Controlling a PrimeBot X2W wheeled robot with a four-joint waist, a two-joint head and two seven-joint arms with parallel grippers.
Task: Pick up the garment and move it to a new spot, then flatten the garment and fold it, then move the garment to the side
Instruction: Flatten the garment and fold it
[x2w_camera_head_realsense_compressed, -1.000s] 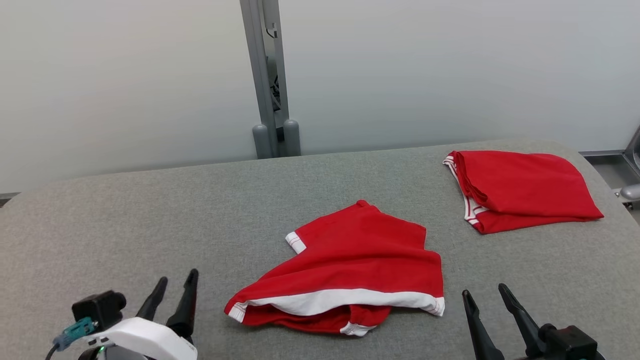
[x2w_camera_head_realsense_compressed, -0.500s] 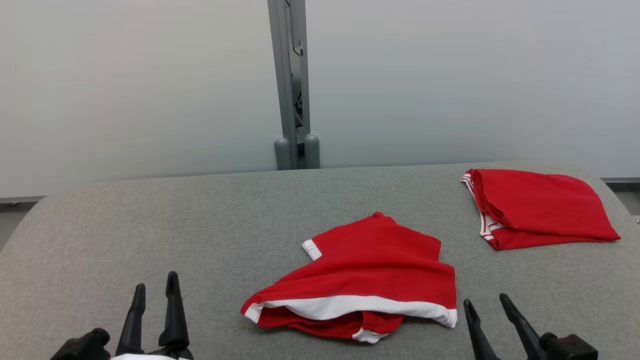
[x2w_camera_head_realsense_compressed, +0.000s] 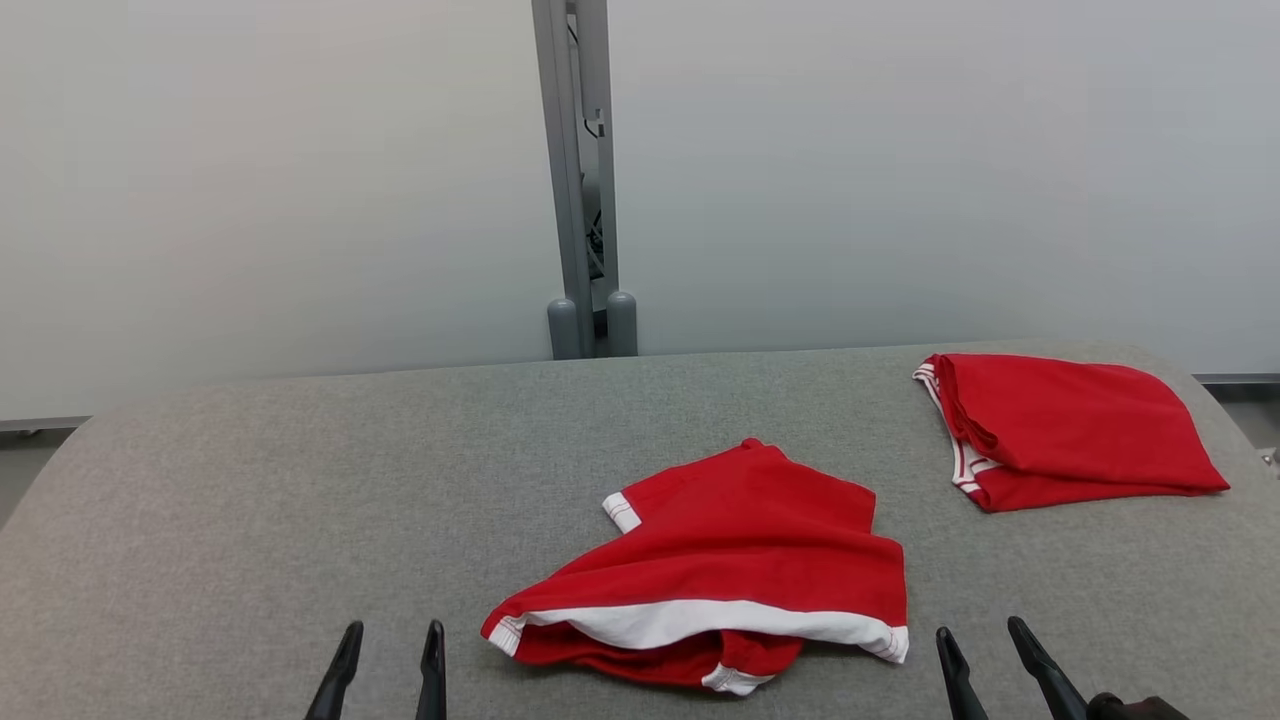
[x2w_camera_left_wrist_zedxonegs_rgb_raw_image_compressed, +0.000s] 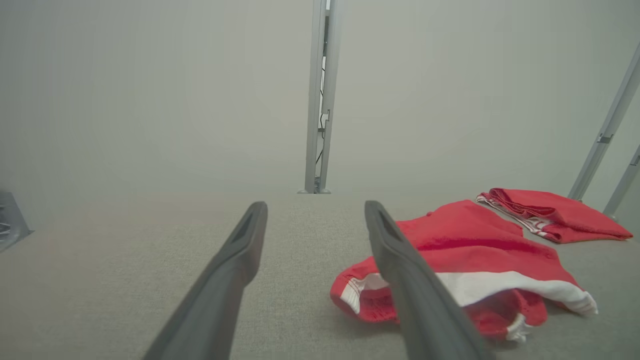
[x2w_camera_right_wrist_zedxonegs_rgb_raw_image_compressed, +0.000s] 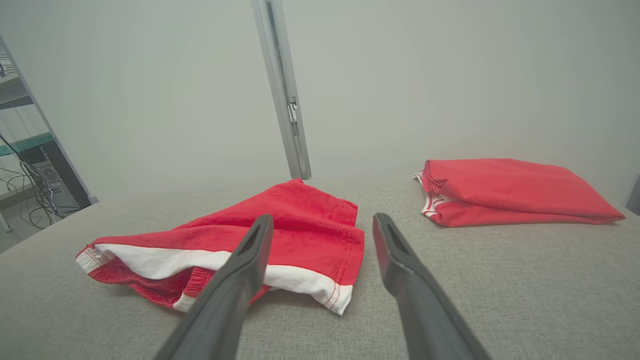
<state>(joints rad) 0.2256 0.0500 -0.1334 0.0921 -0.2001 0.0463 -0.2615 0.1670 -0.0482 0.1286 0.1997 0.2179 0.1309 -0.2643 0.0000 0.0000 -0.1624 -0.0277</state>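
Observation:
A crumpled red garment (x2w_camera_head_realsense_compressed: 720, 560) with white trim lies on the grey padded table (x2w_camera_head_realsense_compressed: 250, 520), near the front middle. My left gripper (x2w_camera_head_realsense_compressed: 392, 640) stands open at the bottom edge, a short way left of the garment and apart from it. To the garment's right my right gripper (x2w_camera_head_realsense_compressed: 980, 640) is open too, close to its white hem. In the left wrist view the open left gripper (x2w_camera_left_wrist_zedxonegs_rgb_raw_image_compressed: 315, 210) points past the garment (x2w_camera_left_wrist_zedxonegs_rgb_raw_image_compressed: 475, 250) on its right. In the right wrist view the garment (x2w_camera_right_wrist_zedxonegs_rgb_raw_image_compressed: 300, 215) lies just beyond the right gripper (x2w_camera_right_wrist_zedxonegs_rgb_raw_image_compressed: 324, 220). Both grippers hold nothing.
A second red garment (x2w_camera_head_realsense_compressed: 1060, 430), folded, lies at the table's back right corner, also seen as the folded garment (x2w_camera_right_wrist_zedxonegs_rgb_raw_image_compressed: 510, 190). A grey post (x2w_camera_head_realsense_compressed: 585, 180) stands behind the table against a pale wall. Bare table stretches to the left.
The camera has moved, so the whole picture shifted. My left gripper has drawn back to the bottom edge; its wrist has left the view. Both garments lie as before.

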